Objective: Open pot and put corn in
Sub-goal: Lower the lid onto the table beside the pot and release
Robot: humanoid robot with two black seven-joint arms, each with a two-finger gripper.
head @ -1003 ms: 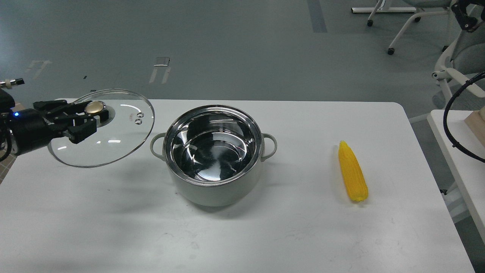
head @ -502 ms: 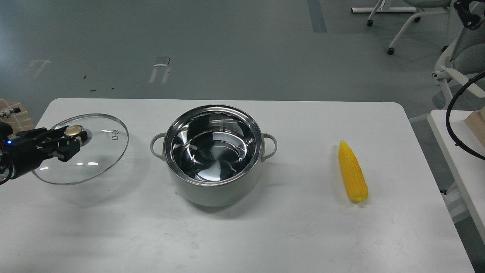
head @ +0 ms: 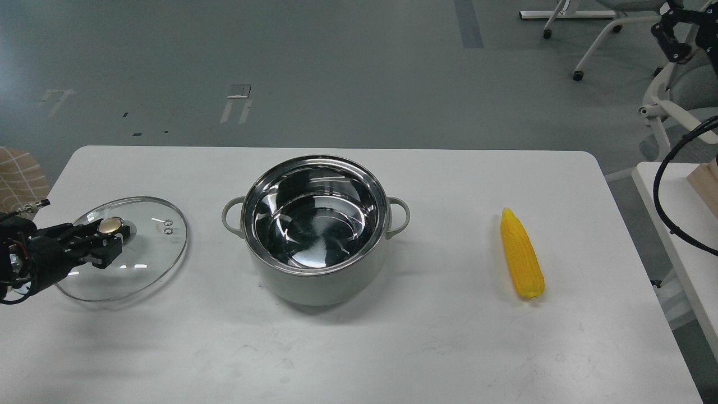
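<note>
The left arm [head: 28,261] is matte black with blocky tool [head: 106,247] fingers and thin wires.

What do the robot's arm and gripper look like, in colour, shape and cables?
The left arm is black and thick near the view's edge, with red wiring showing and a thin silver-tipped plug above it. The left gripper is black, with two short blocky fingers. The right arm shows at the top right corner.

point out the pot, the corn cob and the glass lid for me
round pale grey-green steel-lined pot [head: 314,283]: head view, on its front outer wall.
bright yellow tapered corn cob [head: 521,255]: head view, on the middle of its kernels.
round glass lid with gold knob [head: 151,255]: head view, on bare glass right of the knob.
</note>
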